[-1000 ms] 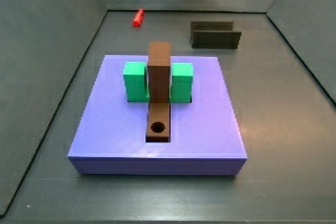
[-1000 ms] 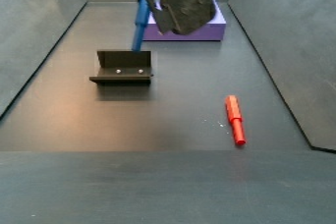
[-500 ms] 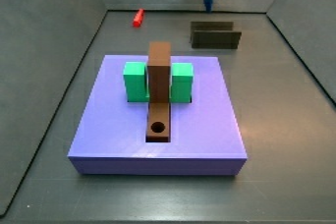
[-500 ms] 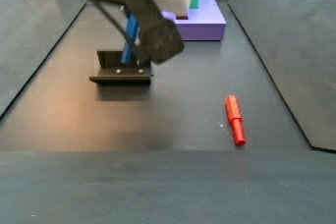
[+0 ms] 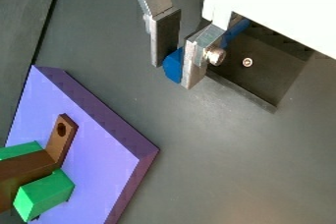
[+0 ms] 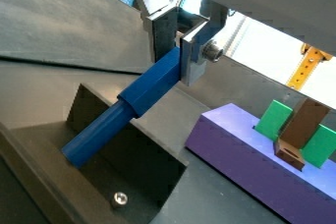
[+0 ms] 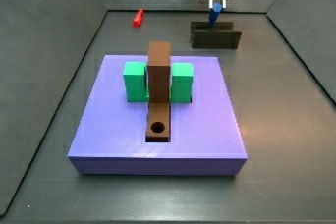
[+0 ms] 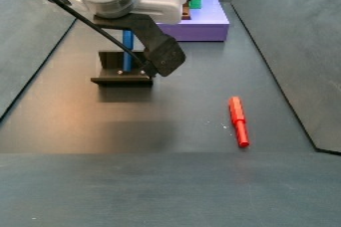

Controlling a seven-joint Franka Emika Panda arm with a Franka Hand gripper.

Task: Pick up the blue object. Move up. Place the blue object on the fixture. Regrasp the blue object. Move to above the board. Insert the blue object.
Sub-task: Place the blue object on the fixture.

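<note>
Side view: the fingers clamp the blue object tilted, its lower end inside the fixture, at 12 o'clock from the board, so pick-up and lift appear done; placing, regrasping and insertion remain.

No legible text, labels, brands or numbers on anything in view.

We see slim blue peg clamped in hand, tilted, lower end inside dark fixture. Purple board well apart, hole in brown bar empty.
</note>
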